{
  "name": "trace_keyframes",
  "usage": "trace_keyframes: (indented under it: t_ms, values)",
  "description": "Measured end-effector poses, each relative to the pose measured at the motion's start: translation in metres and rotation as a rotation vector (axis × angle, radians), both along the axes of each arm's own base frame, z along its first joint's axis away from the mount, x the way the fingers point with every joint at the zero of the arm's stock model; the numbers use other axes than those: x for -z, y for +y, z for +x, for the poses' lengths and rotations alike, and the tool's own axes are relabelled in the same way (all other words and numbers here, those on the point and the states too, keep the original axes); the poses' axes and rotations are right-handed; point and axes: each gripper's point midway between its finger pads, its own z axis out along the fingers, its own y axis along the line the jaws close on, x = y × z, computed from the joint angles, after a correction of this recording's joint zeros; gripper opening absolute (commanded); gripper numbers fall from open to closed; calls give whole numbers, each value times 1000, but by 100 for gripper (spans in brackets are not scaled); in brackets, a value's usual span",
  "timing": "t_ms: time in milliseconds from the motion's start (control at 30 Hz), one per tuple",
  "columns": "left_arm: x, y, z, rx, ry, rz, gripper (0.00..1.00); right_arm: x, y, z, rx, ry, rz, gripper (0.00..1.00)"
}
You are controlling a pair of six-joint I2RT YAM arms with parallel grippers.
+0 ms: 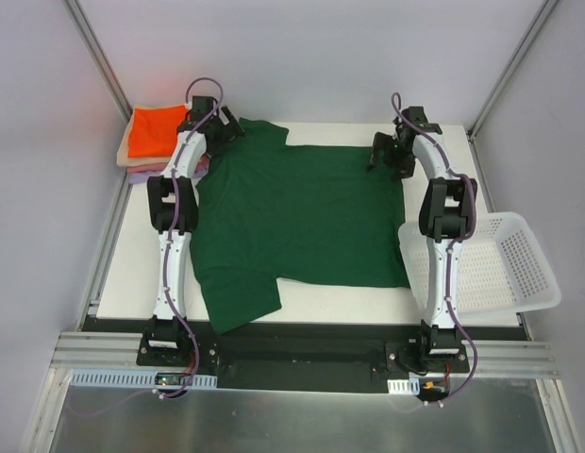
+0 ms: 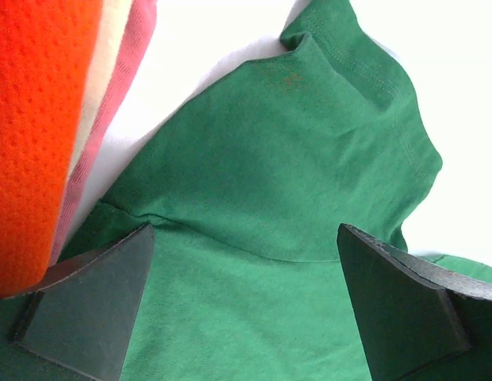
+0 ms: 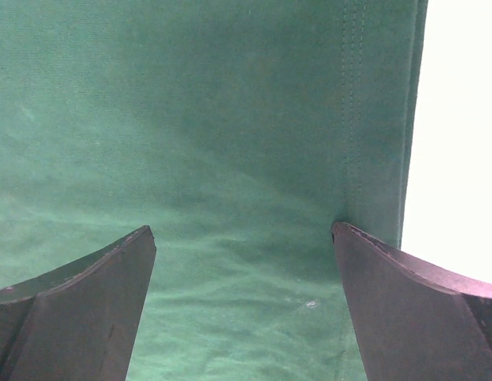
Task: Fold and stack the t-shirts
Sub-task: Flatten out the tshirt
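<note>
Top external view: green t-shirt (image 1: 302,217) lies spread flat mid-table, turned sideways, with sleeves to the left and hem (image 3: 357,119) to the right. Not folded yet. Stack (image 1: 146,142) of done shirts sits at the far left corner, just beside the far sleeve (image 2: 325,143): orange shirt (image 1: 153,127) on top, beige shirt (image 1: 125,151) under it, pink shirt (image 1: 143,172) lower.

Left gripper (image 1: 226,127) is over the far sleeve, fingers (image 2: 87,302) wide, nothing between them. Right gripper (image 1: 379,156) is over the far right corner by the hem, also wide and empty. Right wrist view shows the hem stitching running up from the finger on that view's right side, with bare table (image 3: 460,119) beyond.

My read: first fold of the green one, at the grasp stage. Next move calls for both to go down and pinch the far edge. Then they carry it toward the near edge together, cloth kept taut so it doesn't bunch. Left needs care not to snag the stack.

Can't tell:
- whether the fingertips touch the cloth
- the neck opening, which is under the left arm (image 1: 175,217)
- the near right corner of the shirt, behind the right arm (image 1: 443,236) and basket (image 1: 519,274)
- any layer below pink in the stack, which is small and partly covered
</note>
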Motion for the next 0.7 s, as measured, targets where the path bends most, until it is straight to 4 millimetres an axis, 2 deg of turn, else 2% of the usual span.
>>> trace_keyframes:
  t_ms: [167,300,400,467,567,633,700]
  values:
    - [-4,-5,2,48,-27,2,99,-5,-2,2,-7,-12,-34,96]
    - [-14,-14,-1,114,-57,40,99,-35,4,15,-38,-92,-29,96]
    - [-41,-29,-15,175,-83,77,99,-60,12,8,-75,-137,-56,96]
    - [-72,-43,-33,224,-115,101,99,-78,24,-8,-102,-150,-79,96]
    - [-128,-62,-75,277,-168,107,99,-103,55,-53,-165,-152,-99,96]
    - [-163,-74,-116,317,-210,95,99,-113,75,-90,-216,-146,-112,96]
    - [-185,-76,-160,338,-229,86,99,-116,91,-127,-268,-139,-143,96]
